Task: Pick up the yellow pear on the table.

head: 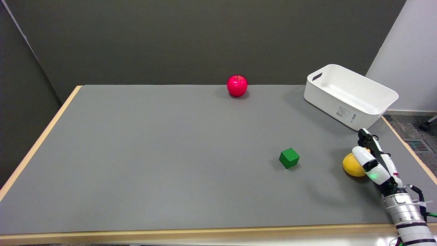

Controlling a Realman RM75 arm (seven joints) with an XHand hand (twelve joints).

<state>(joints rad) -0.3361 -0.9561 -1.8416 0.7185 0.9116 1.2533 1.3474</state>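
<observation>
The yellow pear [351,166] lies on the grey table [170,153] near its right edge. My right hand [374,162] reaches in from the lower right and covers the pear's right part, including its neck. One white finger [362,158] lies across the front of the pear. A dark finger [367,139] sticks up behind it. The fingers look extended rather than curled around the fruit, and the pear rests on the table.
A green cube [289,158] sits left of the pear. A red apple [237,85] stands at the table's far edge. A white bin [350,95] stands at the back right, just beyond the hand. The table's right edge [409,153] runs close by.
</observation>
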